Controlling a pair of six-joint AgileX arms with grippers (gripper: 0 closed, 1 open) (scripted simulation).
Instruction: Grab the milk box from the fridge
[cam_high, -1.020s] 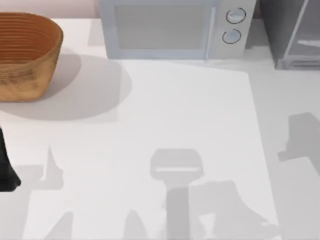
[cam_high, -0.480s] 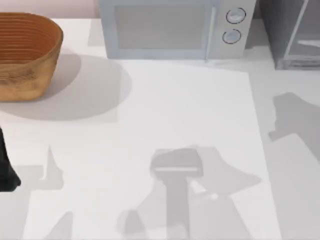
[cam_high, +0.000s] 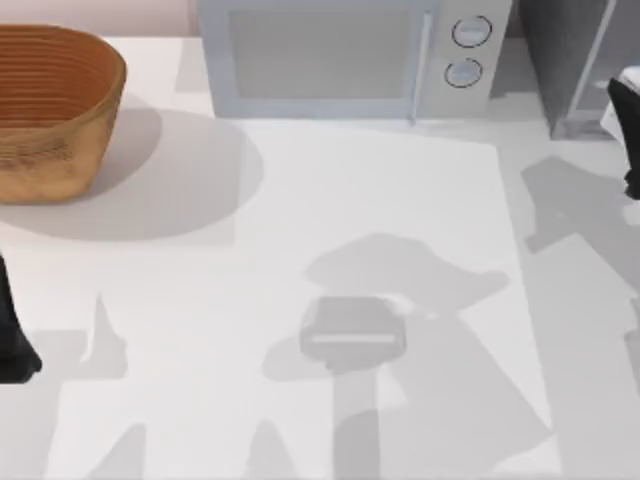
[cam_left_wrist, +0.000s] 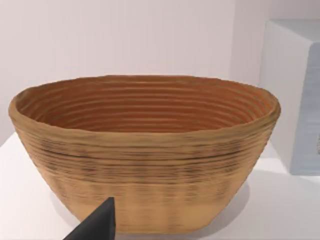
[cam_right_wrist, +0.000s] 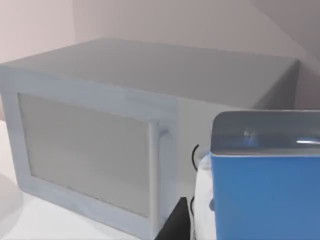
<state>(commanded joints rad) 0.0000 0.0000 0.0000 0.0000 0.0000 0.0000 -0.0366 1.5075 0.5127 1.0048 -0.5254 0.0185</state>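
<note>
1. The left arm (cam_high: 12, 330) sits parked at the left edge of the surface (cam_high: 300, 220), near the basket (cam_high: 50, 110); nothing differs there.
2. The microwave (cam_high: 340, 60) and the fridge (cam_high: 560, 60) stand unmoved along the back.
3. The right end effector (cam_high: 630, 140) has come into the top view before the fridge (absent half a second ago); it appears clamped on the milk box (cam_right_wrist: 265, 200), so the carton looks already out of the fridge; the arm shadows have shifted.

Dark grey boxy fridge (cam_high: 570, 60) with paler glassy door: right of the light-grey microwave (cam_high: 340, 55). Blue-topped white milk box (cam_right_wrist: 265, 192): upright, in the right gripper before the fridge.
</note>
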